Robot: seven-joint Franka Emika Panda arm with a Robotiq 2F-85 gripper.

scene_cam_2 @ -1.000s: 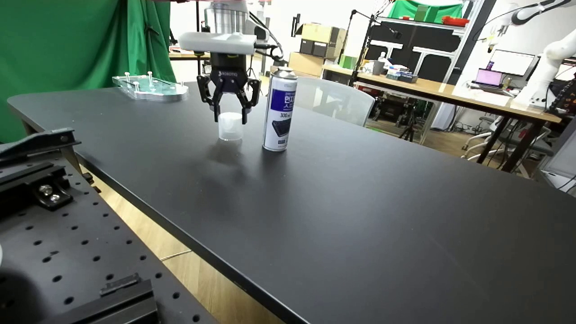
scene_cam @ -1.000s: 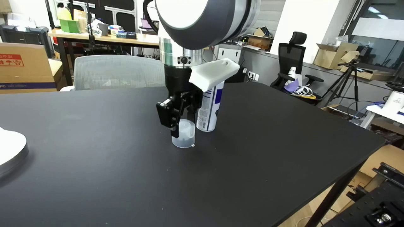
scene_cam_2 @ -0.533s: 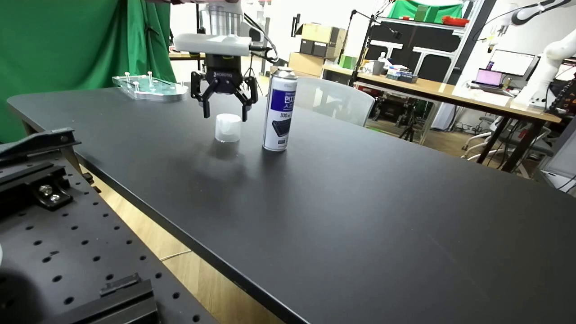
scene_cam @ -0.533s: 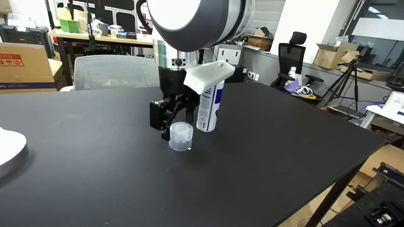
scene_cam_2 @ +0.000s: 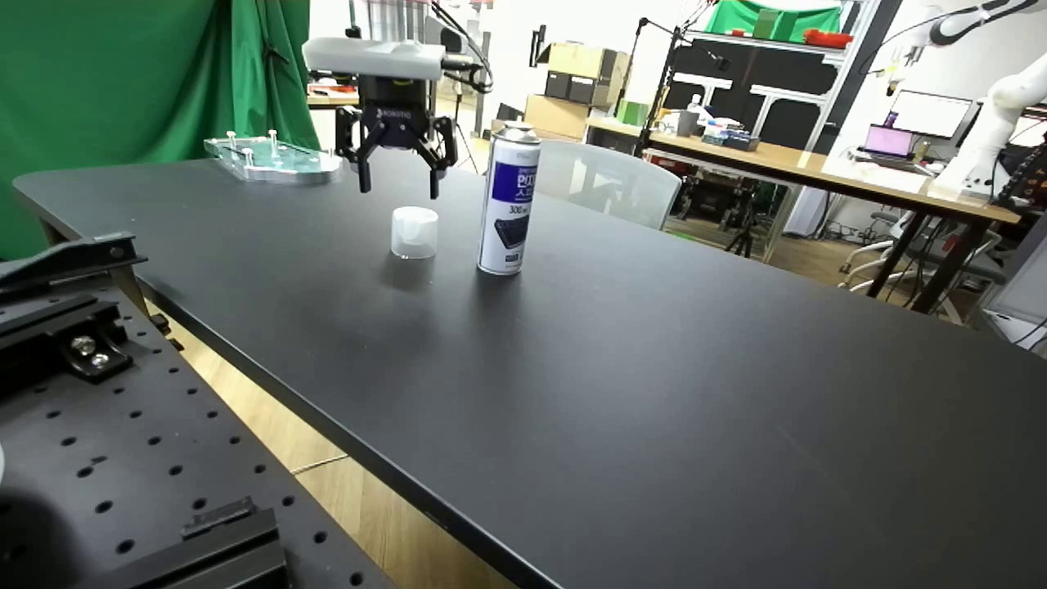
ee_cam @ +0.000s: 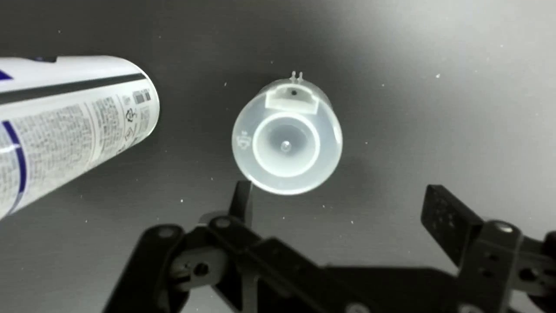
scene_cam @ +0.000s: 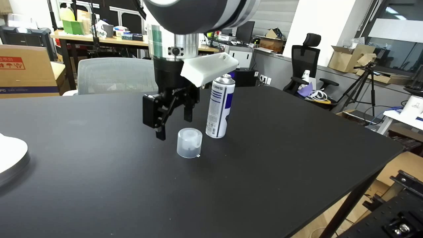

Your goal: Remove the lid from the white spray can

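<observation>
The lid (ee_cam: 286, 143), a translucent cap, rests on the dark table with its closed top facing up. Beside it, a short gap away, the white spray can (scene_cam_2: 509, 204) stands upright with its bare metal top and nozzle end exposed; in the wrist view only the lower part of the can (ee_cam: 74, 121) shows. My gripper (scene_cam_2: 399, 187) hangs above and behind the lid, apart from both things. Its fingers (ee_cam: 447, 221) are spread wide, and only bare table shows between them. Both exterior views show the lid (scene_cam: 189, 142) untouched.
A clear plate with white posts (scene_cam_2: 278, 164) lies at the table's far end. A white rounded object (scene_cam: 11, 157) sits at the picture's left edge. A perforated black base plate (scene_cam_2: 188, 425) stands beyond the table edge. A mesh chair (scene_cam: 115, 76) is behind the table.
One second ago my fingers were around the lid. They have spread and let it go; the lid shifted slightly and now stays put. My gripper has risen and backed away. The can is unmoved.
</observation>
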